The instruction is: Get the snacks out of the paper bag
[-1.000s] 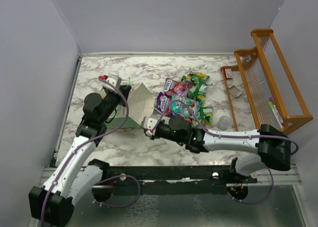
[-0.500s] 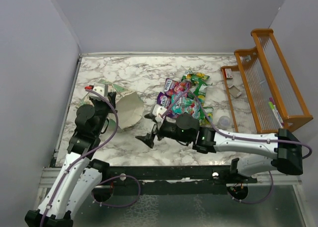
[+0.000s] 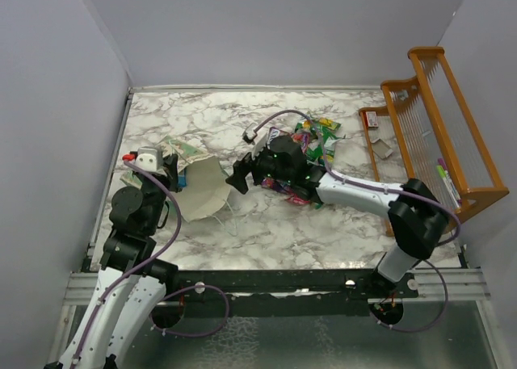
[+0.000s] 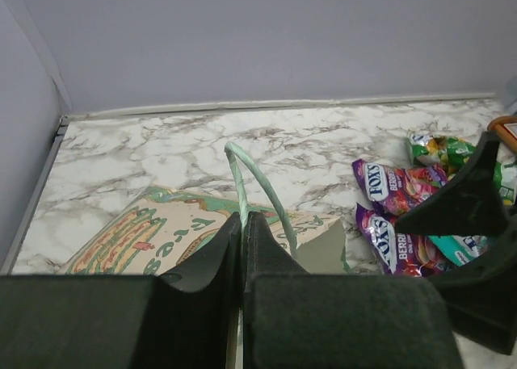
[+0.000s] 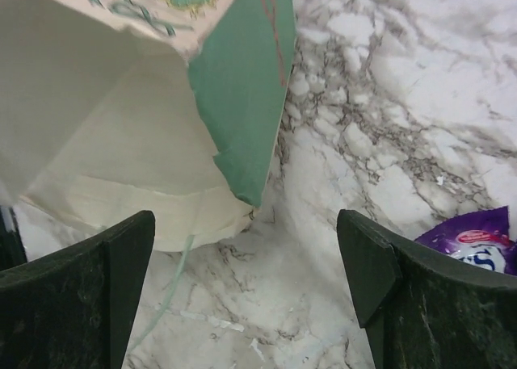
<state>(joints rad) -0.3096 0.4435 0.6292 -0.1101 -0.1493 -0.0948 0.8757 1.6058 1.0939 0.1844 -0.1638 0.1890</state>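
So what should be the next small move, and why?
Probably the left gripper should keep holding the paper bag. It is shut on the bag, the open right gripper faces the mouth, a blue packet shows inside, and the other snacks lie on the table.

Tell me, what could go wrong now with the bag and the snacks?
The left gripper pinches only the thin cord handle of the paper bag; it might tear or slip. The right gripper hangs open, its arm lying over the snacks, so swinging away could drag packets about.
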